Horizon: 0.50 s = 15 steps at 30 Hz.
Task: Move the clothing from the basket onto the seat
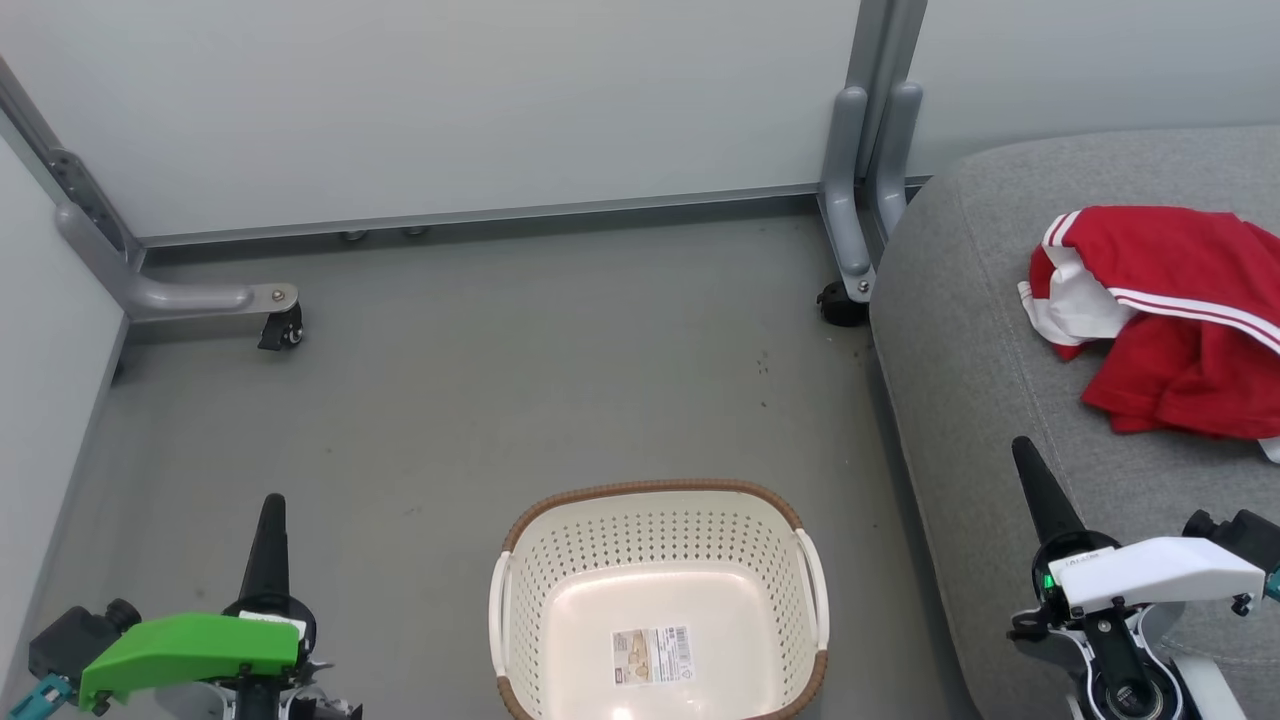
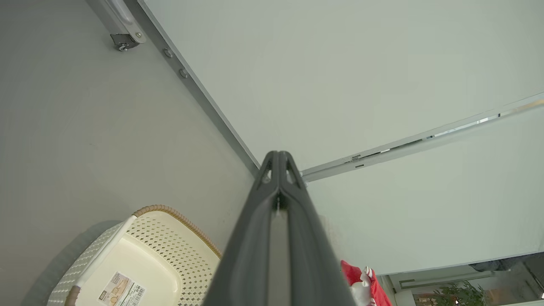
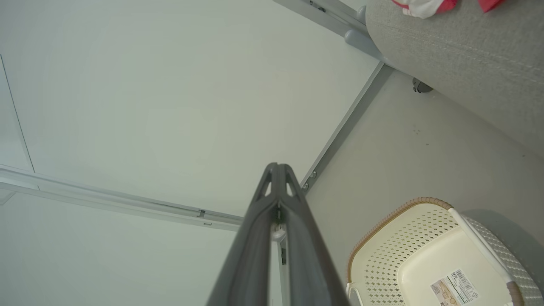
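Lying heaped on seat (image 1: 960, 330): clothing (image 1: 1170, 320), red with white stripes and panels, cut off by right frame edge; single garments hard to tell apart. Basket (image 1: 650, 535) on floor (image 1: 500, 380) beside seat, near rim cut off at bottom edge; label (image 1: 652, 655) inside, print too small to read. Left tool (image 1: 272, 515) and right tool (image 1: 1032, 475) both pinched closed, holding nothing.

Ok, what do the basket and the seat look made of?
Basket: looks like cream moulded plastic, smooth and slightly glossy, walls punched with holes. Its brown rim has a woven look, possibly also plastic. Seat: grey woven upholstery fabric, matt, coarse weave visible.
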Motion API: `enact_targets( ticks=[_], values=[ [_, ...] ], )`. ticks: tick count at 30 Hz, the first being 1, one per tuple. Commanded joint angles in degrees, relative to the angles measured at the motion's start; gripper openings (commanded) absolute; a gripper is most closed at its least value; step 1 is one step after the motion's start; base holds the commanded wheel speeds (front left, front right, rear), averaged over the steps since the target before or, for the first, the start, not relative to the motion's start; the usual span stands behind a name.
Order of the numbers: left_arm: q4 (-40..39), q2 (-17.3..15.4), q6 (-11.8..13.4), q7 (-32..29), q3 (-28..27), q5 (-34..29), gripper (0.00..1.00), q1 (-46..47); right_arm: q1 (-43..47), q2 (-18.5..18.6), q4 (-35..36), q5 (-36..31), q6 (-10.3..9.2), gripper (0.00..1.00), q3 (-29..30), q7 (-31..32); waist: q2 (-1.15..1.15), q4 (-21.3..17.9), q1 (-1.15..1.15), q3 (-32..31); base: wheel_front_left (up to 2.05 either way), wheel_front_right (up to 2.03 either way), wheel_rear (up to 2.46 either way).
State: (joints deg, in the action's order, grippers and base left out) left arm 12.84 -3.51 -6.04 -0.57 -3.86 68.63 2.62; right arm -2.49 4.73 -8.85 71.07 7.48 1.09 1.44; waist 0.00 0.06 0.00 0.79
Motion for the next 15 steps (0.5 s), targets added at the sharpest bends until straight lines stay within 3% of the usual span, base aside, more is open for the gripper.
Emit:
enact_targets(
  ticks=[1, 15],
  values=[
    [-0.3, -0.1, -0.3, -0.4, -0.5, 1.7, 0.0, 1.4, -1.0, 0.3, 0.0, 1.6, 0.02, 0.0, 0.3, 0.3, 0.0, 0.0, 0.0, 0.0, 0.0, 0.0, 0.0],
    [0.2, 0.1, -0.7, -2.4, -1.2, 9.0, 0.0, 2.3, -1.9, 0.2, -1.7, 8.8, 0.02, 0.0, 1.2, 1.2, 0.0, 0.0, 0.0, -0.2, 0.0, 0.0, 0.0]
  ],
)
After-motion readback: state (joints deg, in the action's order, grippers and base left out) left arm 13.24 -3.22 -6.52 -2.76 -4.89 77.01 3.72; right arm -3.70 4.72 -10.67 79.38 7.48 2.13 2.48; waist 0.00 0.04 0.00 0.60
